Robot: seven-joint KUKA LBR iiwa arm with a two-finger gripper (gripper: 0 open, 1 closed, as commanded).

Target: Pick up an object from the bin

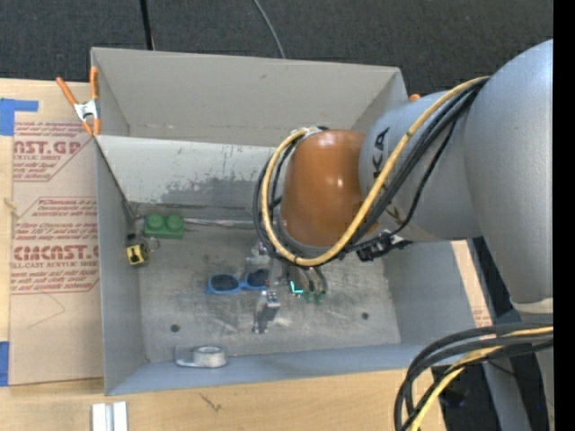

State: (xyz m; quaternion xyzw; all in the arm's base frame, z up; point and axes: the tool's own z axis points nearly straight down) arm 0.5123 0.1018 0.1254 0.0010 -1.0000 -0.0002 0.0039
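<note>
My gripper (pixel 266 311) hangs below the orange wrist cover, low over the middle of the bin floor. Right beside it on its left lies a small blue plastic thing (pixel 223 284) with rounded lobes; its right end runs under the gripper body. A flat white tape roll (pixel 203 357) lies near the bin's front wall, to the front left of the gripper.
A green block (pixel 164 225) sits against the back left of the floor. A small yellow and black thing (pixel 136 255) lies in the left corner. The arm and its cables cover the right part of the bin.
</note>
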